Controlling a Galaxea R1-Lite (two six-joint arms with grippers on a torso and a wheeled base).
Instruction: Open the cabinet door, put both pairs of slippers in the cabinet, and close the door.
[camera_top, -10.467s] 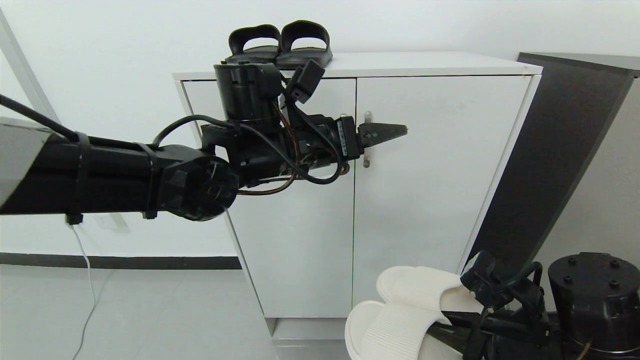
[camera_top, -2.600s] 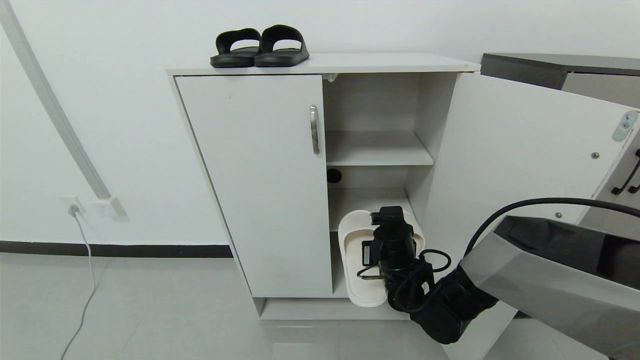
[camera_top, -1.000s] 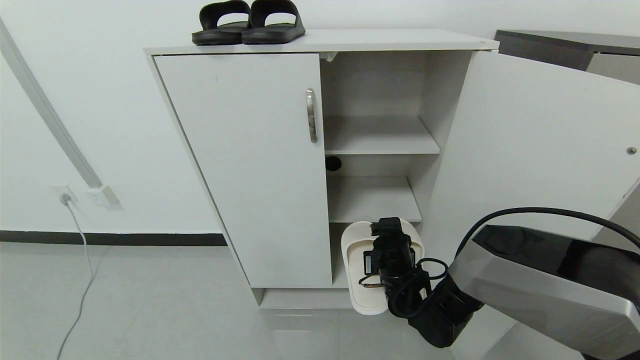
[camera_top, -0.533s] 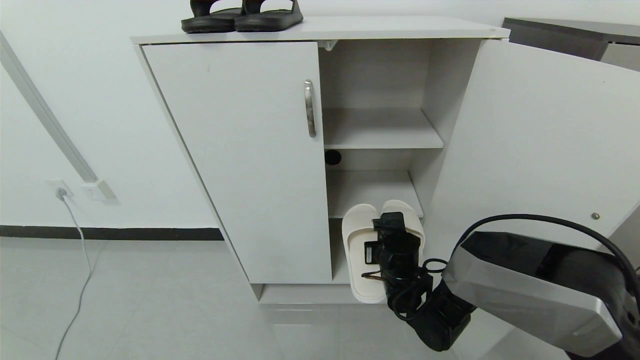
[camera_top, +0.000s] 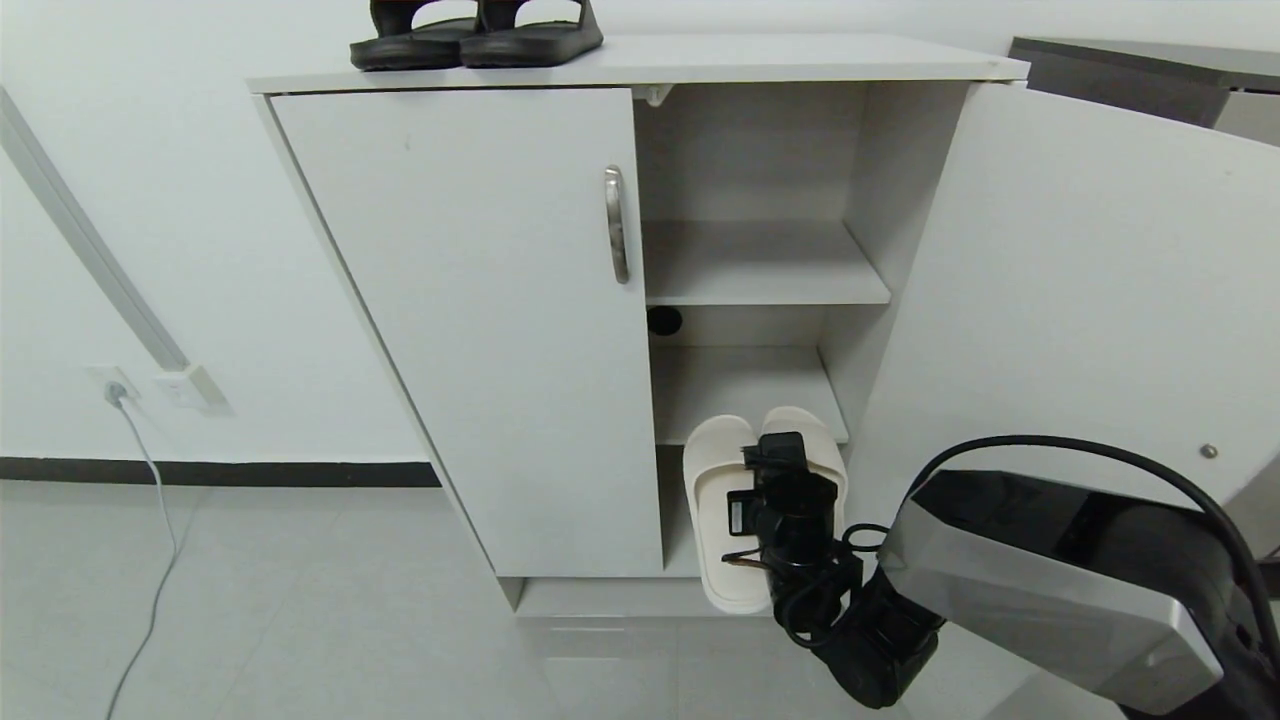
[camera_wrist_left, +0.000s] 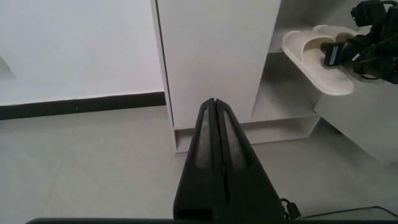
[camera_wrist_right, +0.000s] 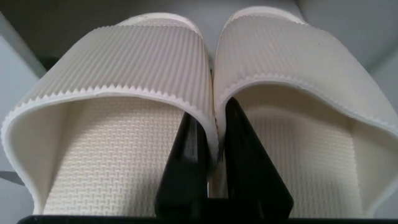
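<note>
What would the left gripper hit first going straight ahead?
Likely the closed white left cabinet door, low on its panel; the shut black left gripper points at it. Depth unclear.

Black slippers (camera_top: 520, 45) sit side by side on the white cabinet (camera_top: 800, 68) top.

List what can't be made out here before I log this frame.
- Black strap slippers on the white cabinet top: straps cut off by the head view's upper edge.
- Bottom compartment floor: hidden in the head view by the cream ribbed slippers and right arm.
- Right tool: its fingertips are buried under the straps in the right wrist view.
- Interior behind the closed left door: hidden.
</note>
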